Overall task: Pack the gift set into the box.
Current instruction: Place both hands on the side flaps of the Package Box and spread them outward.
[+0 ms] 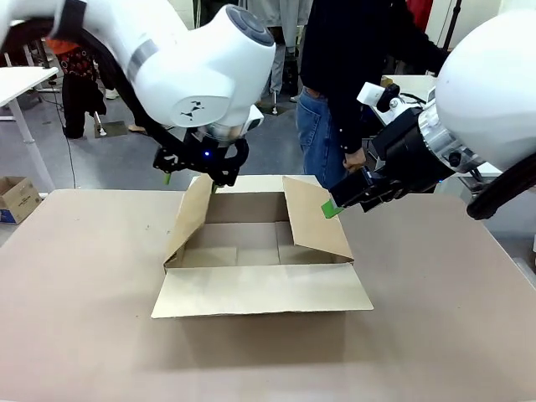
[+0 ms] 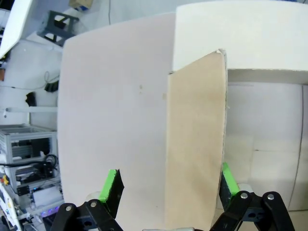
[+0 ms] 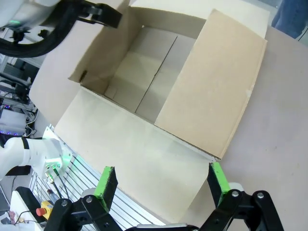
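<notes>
Left end effector (image 1: 199, 172): jaws wide open, sitting at the top edge of the box (image 1: 239, 251) left flap (image 1: 188, 219). In its wrist view the end effector (image 2: 168, 169) straddles that flap (image 2: 195, 144), which stands on edge between the fingers. The flap edge is right at one green pad (image 2: 227, 180), and I can't tell if they touch. The other pad (image 2: 109, 185) is well clear, so it isn't clamped.

Right end effector (image 1: 335, 205): also spread open, just beside the outer face of the half-raised right flap (image 1: 316, 219). In its wrist view the end effector (image 3: 160, 166) hangs over the near flap (image 3: 144, 159), with the right flap (image 3: 211, 82) ahead of the fingers.

The box sits on the worktop (image 1: 435, 318), below and between both end effectors, top open and inner floor in sight. Its near flap (image 1: 260, 291) is folded out flat.

A person (image 1: 343, 75) stands beyond the right end effector, with a hand (image 1: 356, 159) just behind it.
</notes>
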Controlling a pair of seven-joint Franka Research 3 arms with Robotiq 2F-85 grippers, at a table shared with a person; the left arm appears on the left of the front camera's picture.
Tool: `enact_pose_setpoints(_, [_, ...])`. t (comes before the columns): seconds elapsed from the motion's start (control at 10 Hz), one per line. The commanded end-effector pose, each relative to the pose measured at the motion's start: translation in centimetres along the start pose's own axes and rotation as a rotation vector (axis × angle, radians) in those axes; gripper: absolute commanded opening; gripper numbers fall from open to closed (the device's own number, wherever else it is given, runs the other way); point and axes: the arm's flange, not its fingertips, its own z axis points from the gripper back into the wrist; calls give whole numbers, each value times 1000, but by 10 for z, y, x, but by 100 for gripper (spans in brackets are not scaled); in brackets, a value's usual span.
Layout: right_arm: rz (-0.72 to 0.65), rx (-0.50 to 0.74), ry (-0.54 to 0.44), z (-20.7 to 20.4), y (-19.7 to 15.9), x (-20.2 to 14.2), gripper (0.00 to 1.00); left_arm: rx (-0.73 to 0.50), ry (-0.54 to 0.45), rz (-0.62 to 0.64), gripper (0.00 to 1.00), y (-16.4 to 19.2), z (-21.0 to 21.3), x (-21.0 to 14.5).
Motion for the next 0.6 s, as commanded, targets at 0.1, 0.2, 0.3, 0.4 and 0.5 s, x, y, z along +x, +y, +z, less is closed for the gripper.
enact_pose_setpoints(0.1, [20, 11, 1, 5, -2, 1, 100, -14, -51, -23, 100, 45, 6, -6])
enact_pose_setpoints(0.2, [20, 11, 1, 5, -2, 1, 100, -7, -42, -3, 100, 57, 3, -1])
enact_pose_setpoints(0.3, [20, 11, 1, 5, -2, 1, 100, -27, -26, -2, 100, 73, -2, 2])
enact_pose_setpoints(0.4, [20, 11, 1, 5, -2, 1, 100, -58, 8, 12, 100, 88, -10, 3])
enact_pose_setpoints(0.5, [20, 11, 1, 5, -2, 1, 100, -101, 44, 13, 100, 101, -21, 2])
